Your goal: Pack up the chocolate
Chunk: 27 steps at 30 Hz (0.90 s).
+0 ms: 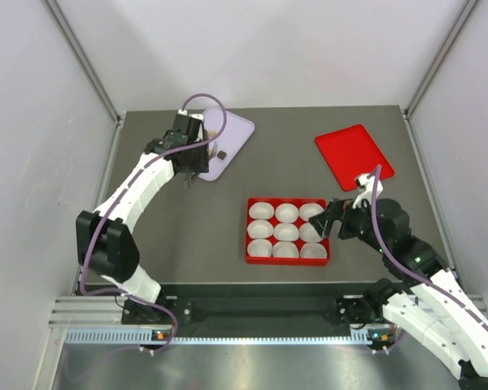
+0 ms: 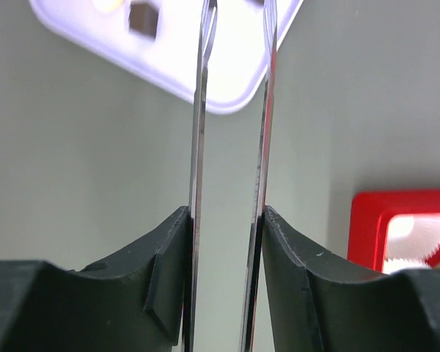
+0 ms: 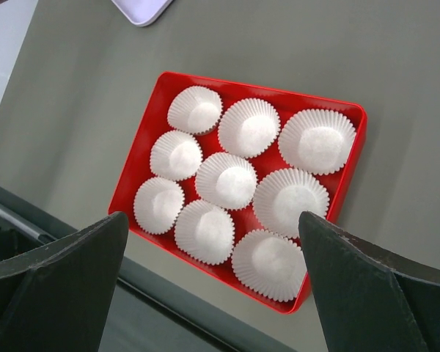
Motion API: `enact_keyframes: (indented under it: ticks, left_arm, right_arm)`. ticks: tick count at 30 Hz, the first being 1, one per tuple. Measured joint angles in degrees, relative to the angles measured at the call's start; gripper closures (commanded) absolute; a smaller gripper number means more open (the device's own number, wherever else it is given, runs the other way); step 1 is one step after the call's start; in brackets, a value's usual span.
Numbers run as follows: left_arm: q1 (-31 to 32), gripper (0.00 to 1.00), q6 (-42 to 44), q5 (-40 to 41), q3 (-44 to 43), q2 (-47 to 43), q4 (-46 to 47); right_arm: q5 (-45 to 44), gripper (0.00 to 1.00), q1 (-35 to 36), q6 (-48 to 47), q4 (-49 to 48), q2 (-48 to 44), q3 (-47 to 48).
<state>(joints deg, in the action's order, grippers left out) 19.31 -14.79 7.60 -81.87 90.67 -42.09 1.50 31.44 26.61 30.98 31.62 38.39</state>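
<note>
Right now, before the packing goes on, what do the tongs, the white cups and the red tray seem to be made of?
The tongs look like metal: the blades are thin, bright and mirror-like.
The white cups are probably paper: they are matte, with finely pleated walls.
The red tray is likely plastic: it is smooth and slightly glossy, has rounded corners and is one even colour.

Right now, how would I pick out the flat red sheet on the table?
Start at the grey table and go to its far right corner. The sheet lies there at a slant. Unlike the red box near the middle, it is flat and holds no white cups.
</note>
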Motion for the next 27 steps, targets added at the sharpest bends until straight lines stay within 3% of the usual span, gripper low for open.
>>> enact_keyframes:
  ticks: [11, 27]
  left_arm:
    - [0.0, 0.49, 4.2, 0.15, -3.56, 11.54, 6.62]
    - [0.0, 0.48, 5.6, -1.11, -3.67, 15.39, 9.6]
  right_arm:
    - [-1.95, 0.0, 0.0, -0.44, -1.99, 2.71, 0.02]
    - [-3.02, 0.0, 0.0, -1.09, -2.29, 3.72, 0.04]
